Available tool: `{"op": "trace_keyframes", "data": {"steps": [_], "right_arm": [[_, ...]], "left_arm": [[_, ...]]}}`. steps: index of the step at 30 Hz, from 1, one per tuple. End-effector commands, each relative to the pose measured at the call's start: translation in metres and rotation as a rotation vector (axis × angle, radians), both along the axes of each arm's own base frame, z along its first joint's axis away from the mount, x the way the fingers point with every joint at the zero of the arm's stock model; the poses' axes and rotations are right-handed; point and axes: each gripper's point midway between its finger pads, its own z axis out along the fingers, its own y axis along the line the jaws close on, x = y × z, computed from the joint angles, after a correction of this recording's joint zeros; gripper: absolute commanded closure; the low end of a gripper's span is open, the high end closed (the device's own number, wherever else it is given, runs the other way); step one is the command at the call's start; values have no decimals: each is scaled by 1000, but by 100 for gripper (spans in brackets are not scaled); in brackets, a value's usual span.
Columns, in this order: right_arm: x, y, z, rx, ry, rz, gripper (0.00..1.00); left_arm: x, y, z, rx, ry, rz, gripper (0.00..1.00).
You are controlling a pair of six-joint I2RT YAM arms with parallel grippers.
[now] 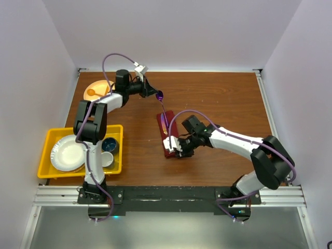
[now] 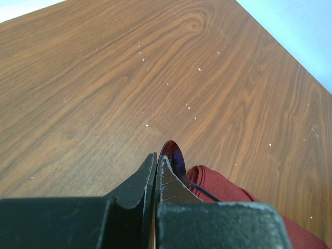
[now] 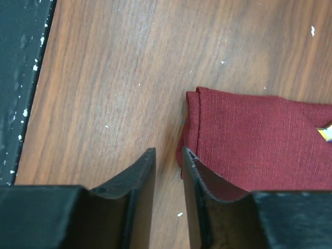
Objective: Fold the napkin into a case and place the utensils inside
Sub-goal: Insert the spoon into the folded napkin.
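Observation:
The napkin lies folded as a narrow maroon case (image 1: 167,129) mid-table, also seen in the right wrist view (image 3: 249,140) and the left wrist view (image 2: 223,189). A purple iridescent spoon (image 1: 159,96) sticks out of its far end, its thin handle running into the cloth. My left gripper (image 1: 152,93) (image 2: 157,155) is shut. The spoon's bowl (image 2: 174,155) is gripped between the jaws, held up off the table. My right gripper (image 1: 174,147) (image 3: 168,151) sits at the case's near corner. Its jaws are narrowly apart over bare wood, with one fingertip (image 3: 189,158) against the cloth edge.
A yellow bin (image 1: 46,171) at the left holds a white plate (image 1: 66,153) and two cups (image 1: 109,145). An orange plate (image 1: 96,89) sits at the far left. White walls enclose the table. A black rail (image 3: 21,78) runs along the near edge.

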Motion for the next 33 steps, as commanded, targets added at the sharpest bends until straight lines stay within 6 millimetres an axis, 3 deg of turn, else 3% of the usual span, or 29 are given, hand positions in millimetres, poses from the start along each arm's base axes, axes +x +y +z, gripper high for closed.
{"op": "trace_keyframes", "data": {"steps": [1, 9, 17, 33], "right_arm": [[9, 7, -1, -15, -80, 56, 73], [13, -3, -25, -116, -206, 144, 78], [13, 1, -40, -178, -300, 206, 82], [21, 11, -49, -231, -354, 178, 87]], "left_arm": [[0, 3, 3, -22, -29, -15, 100], [-8, -3, -2, -46, -1, -37, 100], [-17, -8, -4, -48, 6, -58, 100], [-32, -26, -6, -74, 27, -108, 100]]}}
